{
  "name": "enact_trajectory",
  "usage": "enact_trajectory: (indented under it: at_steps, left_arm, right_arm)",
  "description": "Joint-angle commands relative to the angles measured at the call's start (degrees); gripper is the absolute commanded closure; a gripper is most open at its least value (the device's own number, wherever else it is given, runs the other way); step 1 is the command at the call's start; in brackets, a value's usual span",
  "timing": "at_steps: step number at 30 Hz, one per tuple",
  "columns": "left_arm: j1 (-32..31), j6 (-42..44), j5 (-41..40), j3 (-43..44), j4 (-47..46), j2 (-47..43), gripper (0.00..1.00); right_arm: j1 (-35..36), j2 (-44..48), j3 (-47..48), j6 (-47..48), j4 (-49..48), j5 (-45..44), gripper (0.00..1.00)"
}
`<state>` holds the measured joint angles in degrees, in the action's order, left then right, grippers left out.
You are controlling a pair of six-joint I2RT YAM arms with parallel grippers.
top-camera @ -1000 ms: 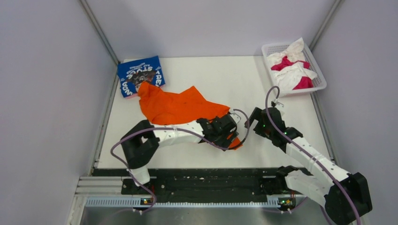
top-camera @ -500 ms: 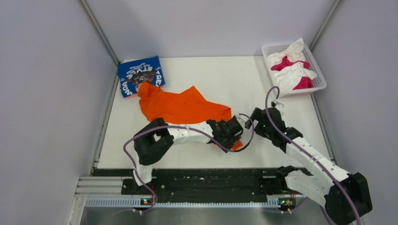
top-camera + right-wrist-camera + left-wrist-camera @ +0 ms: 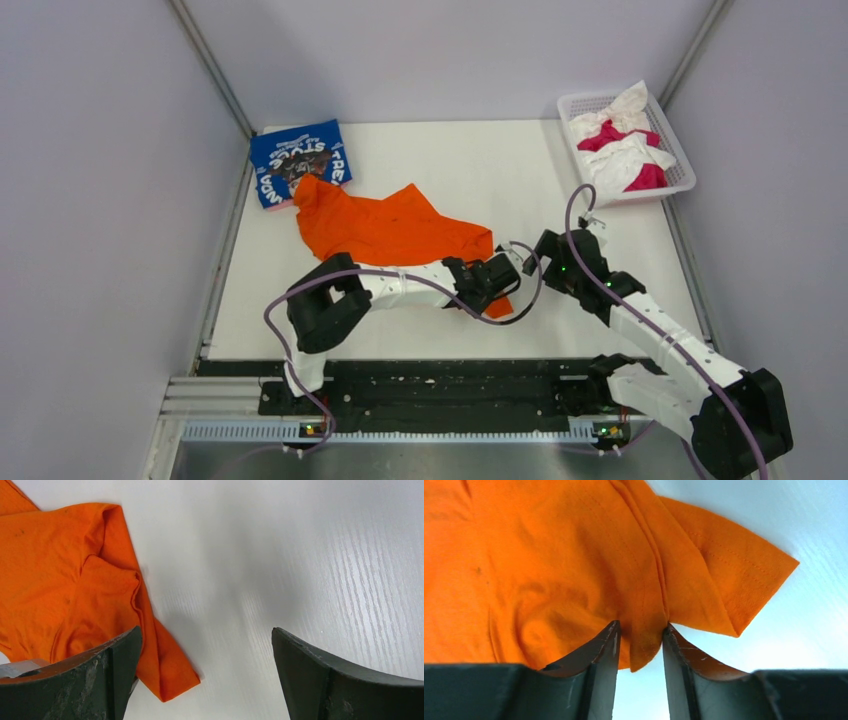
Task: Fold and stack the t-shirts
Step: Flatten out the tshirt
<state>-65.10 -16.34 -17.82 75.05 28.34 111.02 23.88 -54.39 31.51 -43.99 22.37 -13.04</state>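
On the table [image 3: 560,180], far-left corner, the blue t-shirt [image 3: 298,161] lies folded; the orange t-shirt [image 3: 385,228] sprawls unfolded mid-table, its near edge between the closing left gripper [image 3: 640,645] jaws. Right gripper [image 3: 205,672] hangs wide, holding nothing, just beside the orange sleeve. White and magenta t-shirts [image 3: 625,140] sit crumpled in the basket [image 3: 681,160], untouched; nothing blocks the fold.

This is a lab test cell. Plain grey panels [image 3: 90,200] on metal framing wall in a white counter [image 3: 480,170]. Two robot arms are bolted to a rail [image 3: 440,395] at its near edge.
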Motion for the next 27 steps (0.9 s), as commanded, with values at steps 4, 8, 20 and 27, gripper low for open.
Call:
enact_trajectory:
  at_steps: [4, 8, 20, 27]
  left_arm:
    - [0.0, 0.4, -3.8, -1.0, 1.0, -5.5, 0.6]
    - [0.1, 0.1, -4.6, -1.3, 1.6, -5.8, 0.6]
    - [1.9, -6.1, -11.5, -4.4, -0.1, -11.4, 1.0]
    - [9.0, -17.2, -19.8, -11.8, 2.4, -26.8, 1.0]
  right_arm:
    - [-0.7, -0.1, 0.9, 0.9, -0.1, -0.9, 0.01]
    - [-0.6, 0.0, 1.0, 1.0, -0.2, -0.9, 0.01]
    - [-0.7, -1.4, 1.1, 5.3, -0.4, 6.5, 0.02]
    - [8.4, -5.9, 1.8, 5.6, 3.4, 7.8, 0.14]
